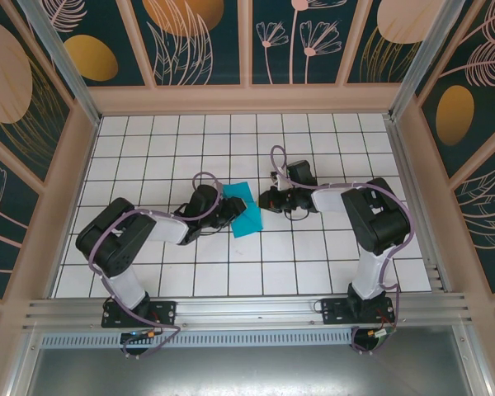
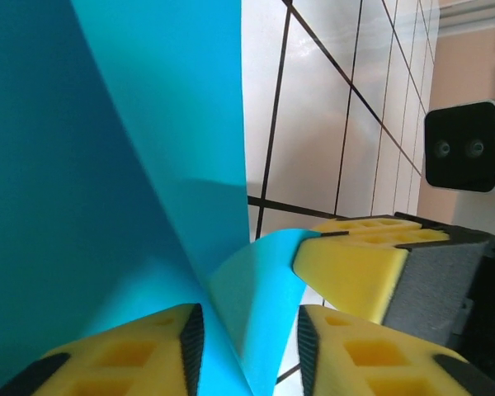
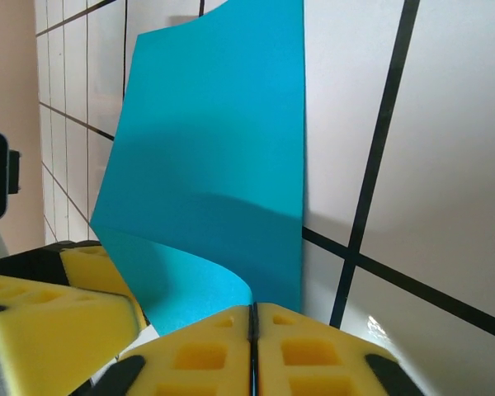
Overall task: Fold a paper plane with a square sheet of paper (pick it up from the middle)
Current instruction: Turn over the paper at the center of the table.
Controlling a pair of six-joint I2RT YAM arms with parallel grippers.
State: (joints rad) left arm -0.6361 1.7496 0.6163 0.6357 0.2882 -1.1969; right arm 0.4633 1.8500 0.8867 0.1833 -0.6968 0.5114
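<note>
The thin, floppy sheet lies in the middle of the table, one side curled up. It is light and creases easily, so grip its edges. The left gripper has its jaws spread around a raised fold. The right gripper has its jaws pressed together, apparently pinching an edge.

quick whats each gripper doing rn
left gripper: jaws open, with a curl of the teal paper sheet between them
right gripper: jaws shut on the teal paper sheet's edge

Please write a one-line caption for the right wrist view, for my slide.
Right gripper pinching a curled teal paper sheet, white gridded table behind.
</note>
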